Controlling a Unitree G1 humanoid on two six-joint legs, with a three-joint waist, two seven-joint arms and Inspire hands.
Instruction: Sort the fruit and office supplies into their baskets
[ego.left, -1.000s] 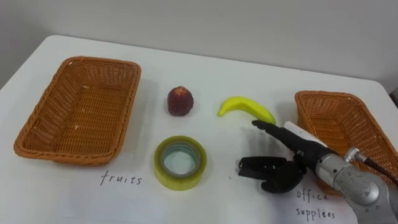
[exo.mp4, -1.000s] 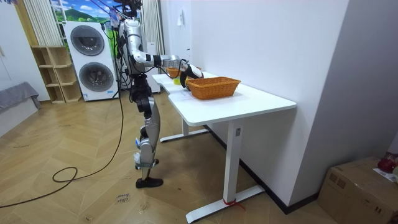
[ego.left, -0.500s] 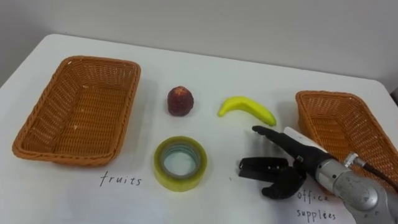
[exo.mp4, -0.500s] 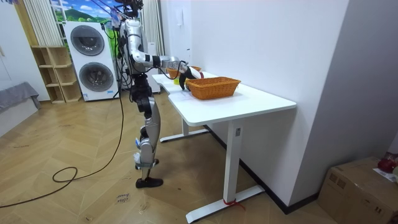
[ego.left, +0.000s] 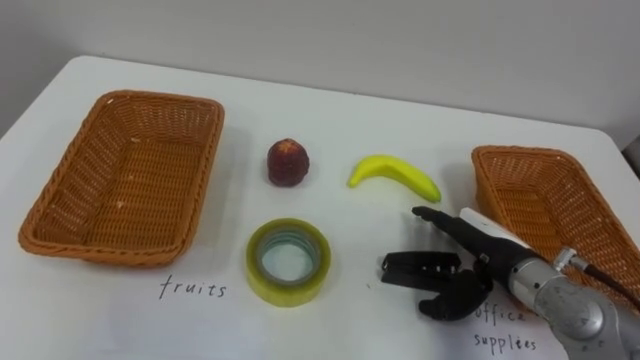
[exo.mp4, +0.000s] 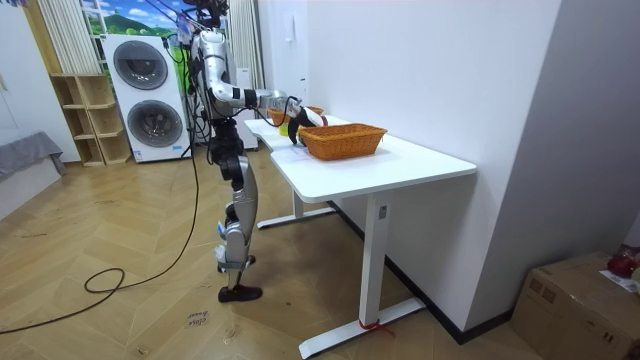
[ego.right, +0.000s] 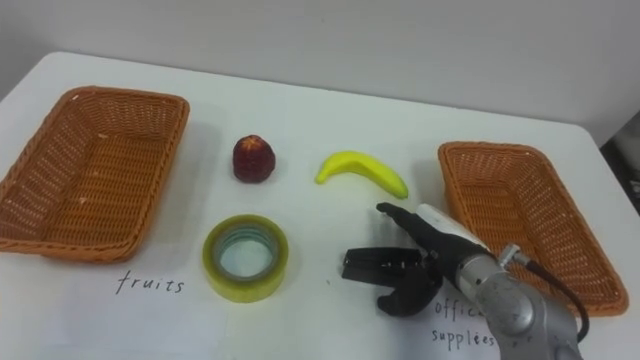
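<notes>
Low over the table (ego.left: 330, 110), the fingers (ego.left: 440, 217) of the right hand (ego.left: 458, 288) are spread wide and hold nothing, their tips just short of the banana (ego.left: 393, 173) and close beside the right-hand basket (ego.left: 530, 155). To the left lie the tape roll (ego.left: 289, 261) and, behind it, the red fruit (ego.left: 287, 162). The left-hand basket (ego.left: 160, 97) stands beyond both.
</notes>
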